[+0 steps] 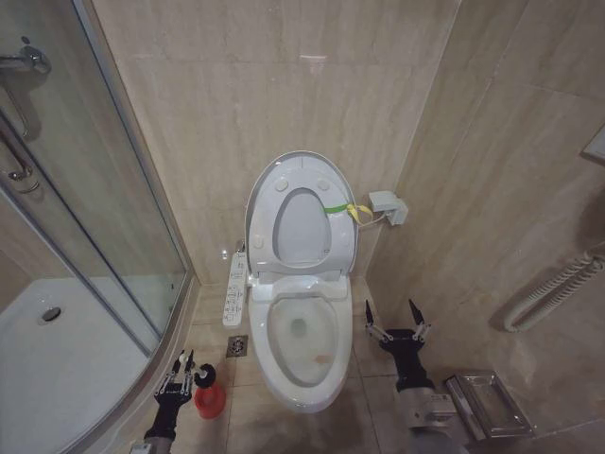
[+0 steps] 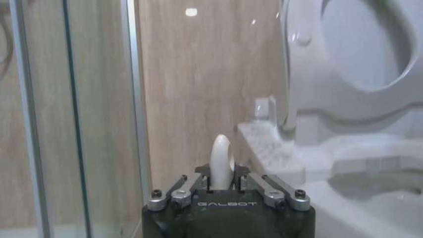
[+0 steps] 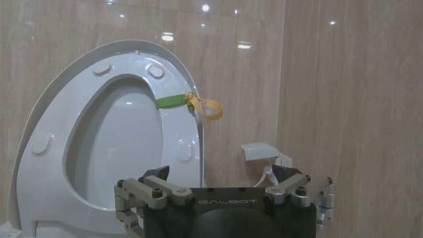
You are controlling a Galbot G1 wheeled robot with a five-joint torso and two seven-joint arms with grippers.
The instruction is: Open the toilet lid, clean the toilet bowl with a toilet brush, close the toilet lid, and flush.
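Two hands sit low beside the toilet bowl [image 1: 301,336]. The left hand [image 1: 180,371] is clenched on the toilet brush [image 2: 221,161], which is lifted out of its red cup [image 1: 210,397] on the near-left floor. The right hand [image 1: 397,320] is spread wide, grasping nothing. The toilet lid [image 1: 269,180] stands upright against the far wall.

Beige tiled floor [image 1: 373,402] under the toilet bowl [image 1: 301,355], red cup [image 1: 210,401], drain [image 1: 236,346] and steel tray [image 1: 488,405].
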